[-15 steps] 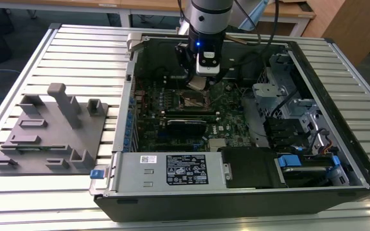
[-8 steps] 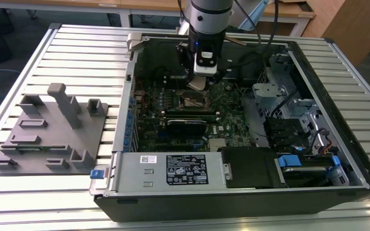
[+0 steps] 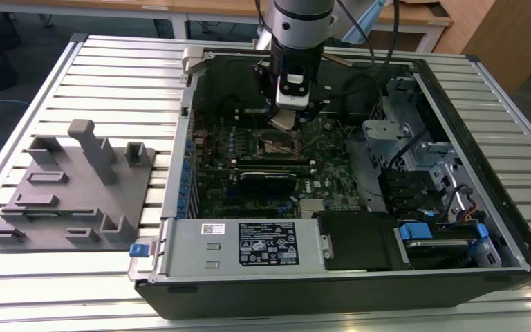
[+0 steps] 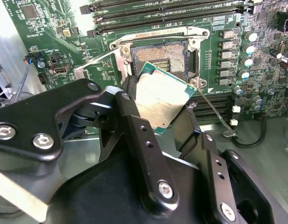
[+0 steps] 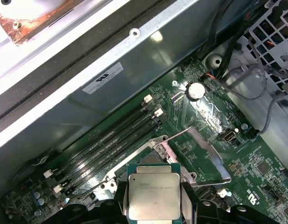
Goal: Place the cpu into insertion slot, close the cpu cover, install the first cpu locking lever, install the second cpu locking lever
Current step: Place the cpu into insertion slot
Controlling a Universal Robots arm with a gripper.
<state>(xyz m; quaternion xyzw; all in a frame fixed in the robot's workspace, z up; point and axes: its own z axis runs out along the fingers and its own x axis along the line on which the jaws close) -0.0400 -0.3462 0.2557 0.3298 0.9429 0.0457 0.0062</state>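
Note:
My gripper (image 4: 158,111) is shut on the cpu (image 4: 162,93), a pale silver square chip clamped by its edges between two black fingers (image 4: 131,95). The chip hangs tilted just above the insertion slot (image 4: 160,55), whose dark pin field lies bare inside its metal rim. In the first wrist view the cpu (image 5: 153,193) sits between the fingers with the cpu cover (image 5: 215,153) swung open beside the socket. A thin wire lever (image 4: 214,109) stands unlatched next to the slot. In the exterior view the gripper (image 3: 287,123) hovers over the slot (image 3: 279,144) inside the open computer case.
Long black memory slots (image 4: 172,11) run beside the socket. The labelled power supply box (image 3: 247,245) fills the case's near side, and a drive cage (image 3: 404,138) with cables stands at the exterior view's right. A grey fixture block (image 3: 63,187) rests on the slatted table at the left.

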